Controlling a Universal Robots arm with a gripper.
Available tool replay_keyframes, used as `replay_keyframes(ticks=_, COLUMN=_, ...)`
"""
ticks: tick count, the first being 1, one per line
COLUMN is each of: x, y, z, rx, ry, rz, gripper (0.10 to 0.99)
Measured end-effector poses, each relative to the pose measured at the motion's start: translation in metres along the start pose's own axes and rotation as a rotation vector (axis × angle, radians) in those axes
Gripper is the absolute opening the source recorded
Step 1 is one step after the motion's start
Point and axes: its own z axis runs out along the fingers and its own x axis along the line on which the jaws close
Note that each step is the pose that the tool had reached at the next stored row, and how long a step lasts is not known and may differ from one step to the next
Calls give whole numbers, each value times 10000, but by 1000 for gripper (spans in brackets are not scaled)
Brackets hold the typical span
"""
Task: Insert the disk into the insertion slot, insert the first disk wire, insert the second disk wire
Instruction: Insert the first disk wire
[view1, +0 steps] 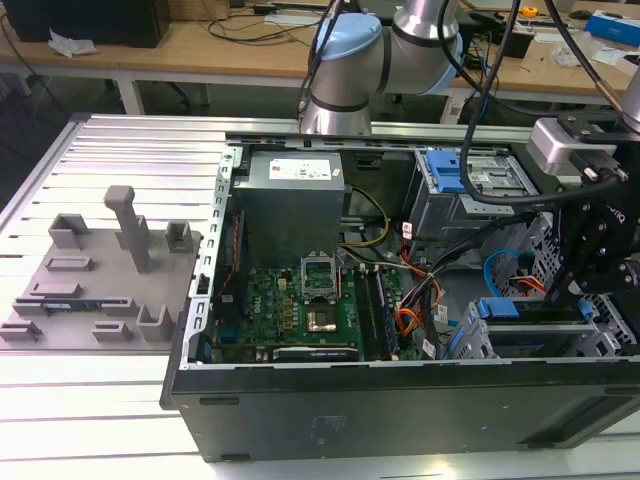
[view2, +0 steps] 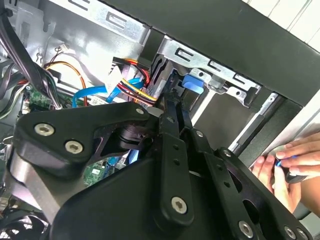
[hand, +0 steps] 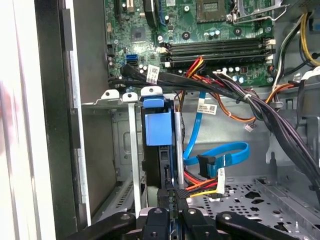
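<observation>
An open black metal computer case (view1: 400, 410) lies on its side on the ribbed aluminium desk (view1: 120, 140). The silver-grey perforated sheet-metal insertion slot (hand: 131, 150) stands in the corner of the case toward the exterior view's right. The flat disk in its bright blue plastic carrier (hand: 159, 127) sits on edge inside this slot, between two upright silver rails, with the carrier's blue tab level with the slot's top lip. The black end effector (view2: 171, 102) reaches down at the disk's exposed rear edge. Its two long fingers are drawn close together, with only a thin gap, on what appears to be the black plug (hand: 169, 192) of a red, yellow and black wire (hand: 202, 189), and the plug is touching the disk. A looped flat blue cable (hand: 225, 152) hangs just beside the slot on its motherboard side, over a perforated metal floor (hand: 260, 200) with open room around it. A thick black cable bundle (hand: 240, 92) crosses above the slot, toward the green motherboard (hand: 200, 30). On the slot's other side, an open bay (hand: 97, 150) separates it from the case wall. Outside that wall, a person's hand (view2: 280, 170) holds a small dark object.
</observation>
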Motion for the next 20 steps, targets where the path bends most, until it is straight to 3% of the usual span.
replay_keyframes(ticks=2, x=1, y=-2, z=-60, rx=5, ry=33, rz=-2, gripper=165)
replay_keyframes(ticks=9, x=3, y=-3, z=-74, rx=4, ry=27, rz=-2, gripper=165)
replay_keyframes(ticks=13, x=57, y=-7, z=-70, rx=-23, ry=-626, rz=16, gripper=165)
replay_keyframes(ticks=20, x=83, y=-8, z=-68, rx=-23, ry=-636, rz=18, gripper=165)
